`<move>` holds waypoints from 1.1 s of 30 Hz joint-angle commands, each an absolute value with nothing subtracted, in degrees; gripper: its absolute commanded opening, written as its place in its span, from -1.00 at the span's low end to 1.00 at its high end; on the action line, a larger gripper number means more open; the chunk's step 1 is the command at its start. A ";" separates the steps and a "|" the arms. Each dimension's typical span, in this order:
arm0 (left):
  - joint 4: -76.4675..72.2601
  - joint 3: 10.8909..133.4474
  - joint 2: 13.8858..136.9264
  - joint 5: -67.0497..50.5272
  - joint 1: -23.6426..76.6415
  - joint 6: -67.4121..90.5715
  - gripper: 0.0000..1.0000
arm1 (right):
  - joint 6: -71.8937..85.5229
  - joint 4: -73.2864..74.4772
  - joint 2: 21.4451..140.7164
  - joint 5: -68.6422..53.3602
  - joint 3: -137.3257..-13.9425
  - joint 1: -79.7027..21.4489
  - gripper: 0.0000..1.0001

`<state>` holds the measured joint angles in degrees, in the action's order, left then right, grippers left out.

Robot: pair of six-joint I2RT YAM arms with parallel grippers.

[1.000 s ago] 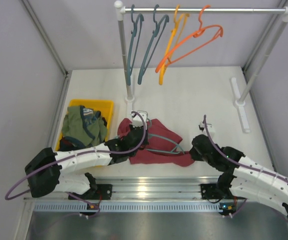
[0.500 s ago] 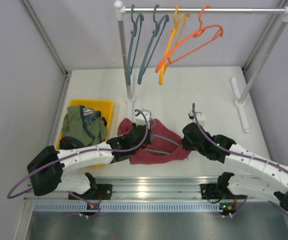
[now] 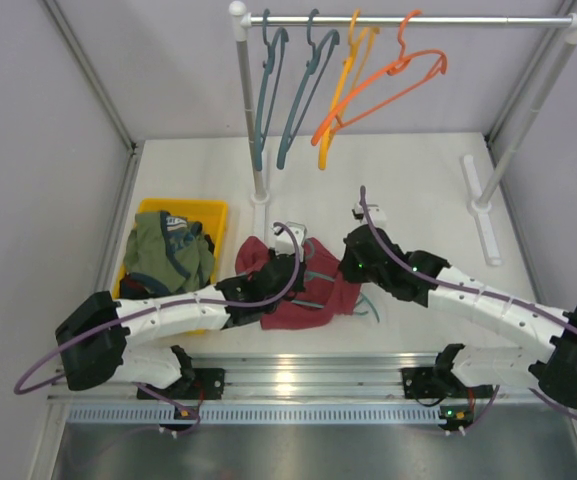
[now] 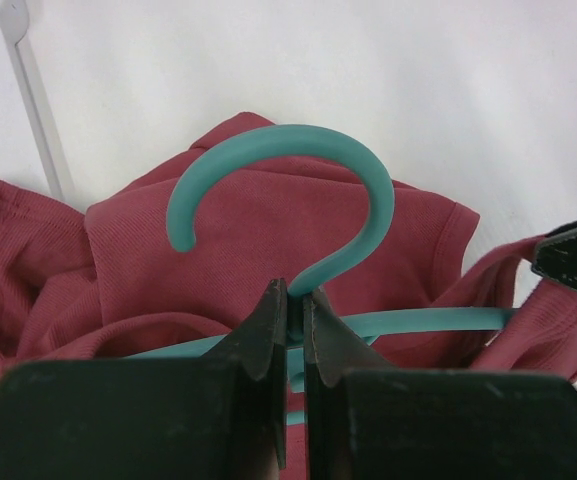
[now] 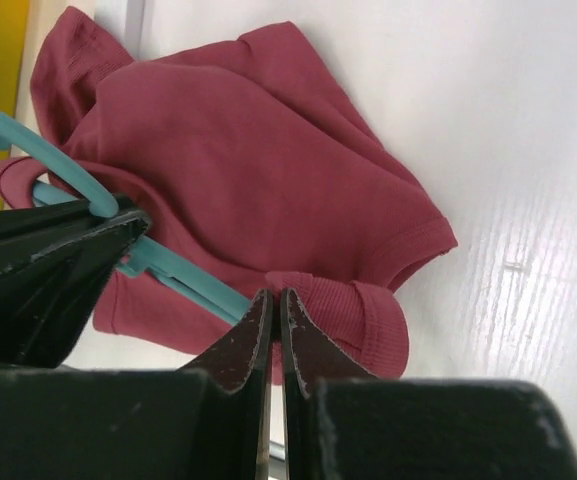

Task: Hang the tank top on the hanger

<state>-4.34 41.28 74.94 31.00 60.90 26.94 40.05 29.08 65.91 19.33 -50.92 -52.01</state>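
The maroon tank top (image 3: pixel 303 310) lies bunched on the white table between my two arms. The teal-green hanger (image 4: pixel 286 160) lies on and partly inside it, hook free above the cloth. My left gripper (image 4: pixel 296 300) is shut on the hanger's neck just below the hook; in the top view it (image 3: pixel 286 272) sits over the cloth's left part. My right gripper (image 5: pixel 273 300) is shut on a ribbed edge of the tank top (image 5: pixel 258 150), right beside the hanger's arm (image 5: pixel 183 280). In the top view the right gripper (image 3: pixel 351 270) is at the cloth's right side.
A yellow bin (image 3: pixel 213 212) with an olive-green garment (image 3: pixel 168 250) stands left of the tank top. At the back, a rack (image 3: pixel 408 19) holds two blue-teal hangers (image 3: pixel 293 95), a yellow one and an orange one (image 3: pixel 383 85). The rack's white foot (image 3: pixel 480 195) lies at the right.
My right arm has swung left and forward, dragging the tank top's right edge toward the hanger. The cloth is now narrower and more bunched. The left gripper has stayed on the hanger.
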 commanded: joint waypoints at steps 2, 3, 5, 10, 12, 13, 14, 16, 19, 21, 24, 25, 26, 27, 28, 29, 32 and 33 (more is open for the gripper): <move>-7.21 44.12 74.27 31.99 61.87 27.33 -1.00 | 38.50 22.95 67.15 16.45 -54.41 -52.91 -1.00; -7.12 44.12 74.18 31.99 61.87 27.33 -1.00 | 38.41 22.07 67.15 15.57 -54.14 -52.91 -1.00; -6.86 44.12 74.01 31.99 61.88 27.33 -1.00 | 38.06 19.01 66.97 13.55 -53.01 -52.91 -1.00; -6.42 44.21 73.04 31.99 62.05 27.07 -1.00 | 36.04 14.33 65.40 10.02 -50.28 -52.38 -0.98; -6.07 44.21 72.34 31.90 61.96 26.90 -1.00 | 35.07 12.57 63.82 8.27 -48.52 -51.94 -0.79; -5.89 44.30 71.81 31.90 62.05 26.72 -1.00 | 34.81 12.39 63.11 8.00 -47.99 -51.51 -0.69; -5.19 44.30 71.63 31.99 61.96 26.63 -1.00 | 33.59 12.39 62.50 7.65 -47.12 -51.33 -0.48; -4.84 44.30 70.67 31.99 62.05 26.46 -1.00 | 32.35 12.57 60.13 7.12 -46.24 -50.80 -0.30; -4.40 44.30 69.44 31.38 62.05 26.02 -1.00 | 29.10 12.66 56.53 5.72 -44.74 -50.45 -0.01; -3.78 44.47 69.00 30.94 62.05 25.75 -1.00 | 26.29 12.57 54.68 4.40 -43.77 -50.27 0.11; -3.17 45.00 68.29 29.45 62.05 25.14 -1.00 | 21.63 12.57 50.90 2.20 -42.63 -50.10 0.22; -3.08 45.00 67.77 29.27 62.14 25.05 -1.00 | 20.58 13.44 50.45 2.02 -42.54 -50.01 0.22; -2.99 45.00 67.50 29.18 62.14 24.87 -1.00 | 18.65 13.97 50.19 1.41 -42.28 -49.84 0.24; -2.99 45.00 67.33 29.09 62.14 24.79 -1.00 | 17.76 14.32 49.92 0.80 -42.10 -49.75 0.26; -2.64 45.09 66.89 28.92 62.14 24.44 -1.00 | 17.06 14.67 49.66 0.27 -41.84 -49.66 0.28; -2.46 45.17 66.71 28.83 62.14 24.43 -1.00 | 15.92 15.03 49.48 -1.56 -41.40 -49.66 0.32; -2.11 45.35 65.83 28.22 62.14 24.00 -1.00 | 14.33 16.43 49.13 -2.55 -40.61 -49.66 0.39; -2.02 45.44 65.66 28.04 62.14 23.82 -1.00 | 14.07 16.70 49.57 -2.98 -40.52 -49.57 0.40</move>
<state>-1.23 42.57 67.94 28.80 61.82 25.04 18.28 15.90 49.76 -0.16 -41.21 -50.33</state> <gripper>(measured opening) 0.057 0.692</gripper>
